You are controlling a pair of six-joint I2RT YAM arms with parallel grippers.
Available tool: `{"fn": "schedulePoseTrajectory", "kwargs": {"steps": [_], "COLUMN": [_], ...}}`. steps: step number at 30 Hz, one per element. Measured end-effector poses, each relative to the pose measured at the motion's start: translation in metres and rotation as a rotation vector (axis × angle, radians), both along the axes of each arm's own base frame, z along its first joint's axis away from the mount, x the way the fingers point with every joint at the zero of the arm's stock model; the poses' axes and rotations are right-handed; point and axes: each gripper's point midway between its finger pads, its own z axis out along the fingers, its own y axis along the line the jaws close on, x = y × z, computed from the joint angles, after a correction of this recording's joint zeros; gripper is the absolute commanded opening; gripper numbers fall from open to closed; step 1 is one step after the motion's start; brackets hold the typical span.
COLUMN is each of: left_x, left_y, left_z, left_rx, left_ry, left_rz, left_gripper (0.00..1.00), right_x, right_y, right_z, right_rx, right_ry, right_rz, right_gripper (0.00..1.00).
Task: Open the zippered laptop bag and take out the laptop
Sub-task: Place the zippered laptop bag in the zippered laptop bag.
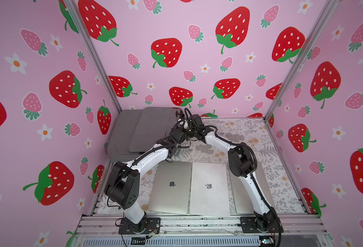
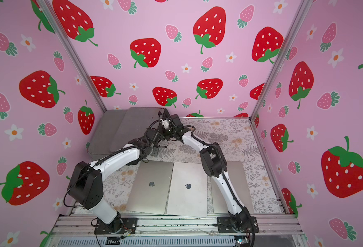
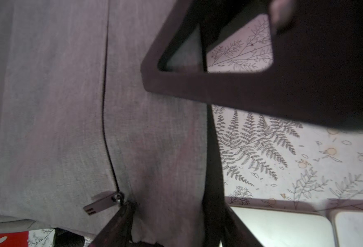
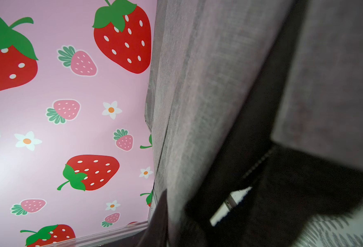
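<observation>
I'm clamping right pincer (image 4: 176,226) on laptop bag (image 1: 152,128) flap, baring laptop (image 4: 229,205) corner; left pincer (image 3: 174,222) standing apart, likely for reaching in.

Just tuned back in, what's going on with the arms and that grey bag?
Both arms work at the top grey bag, stacked on a second bag in the far corner. The right gripper seems shut on its flap, and a silver laptop edge shows inside. The left gripper is open, fingers beside the zip pull. The laptop is not out yet.

Top views bright, even; wrist views dimmer (near parts blurred).
</observation>
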Motion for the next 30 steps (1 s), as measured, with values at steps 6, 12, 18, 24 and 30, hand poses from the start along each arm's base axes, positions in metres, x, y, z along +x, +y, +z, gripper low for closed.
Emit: {"fn": "schedulePoseTrajectory", "kwargs": {"steps": [6,12,18,24,30], "left_x": [0.007,0.007,0.002,-0.002,-0.005], "left_y": [0.002,0.001,0.007,0.012,0.019], "left_z": [0.006,0.010,0.015,0.016,0.014], "left_rx": [0.020,0.017,0.014,0.016,0.008], "left_ry": [-0.019,-0.009,0.008,0.017,0.030], "left_rz": [0.016,0.029,0.072,0.113,0.149], "left_gripper": [0.49,0.11,0.00,0.00,0.00], "right_x": [-0.003,-0.005,-0.009,-0.013,-0.013], "right_y": [0.003,0.004,0.006,0.006,0.003], "right_z": [0.005,0.004,0.006,0.007,0.002], "right_rx": [0.019,0.021,0.033,0.041,0.039], "right_ry": [0.009,0.010,0.019,0.023,0.019], "right_rz": [0.010,0.016,0.040,0.060,0.065], "right_gripper": [0.17,0.20,0.30,0.35,0.58]}}
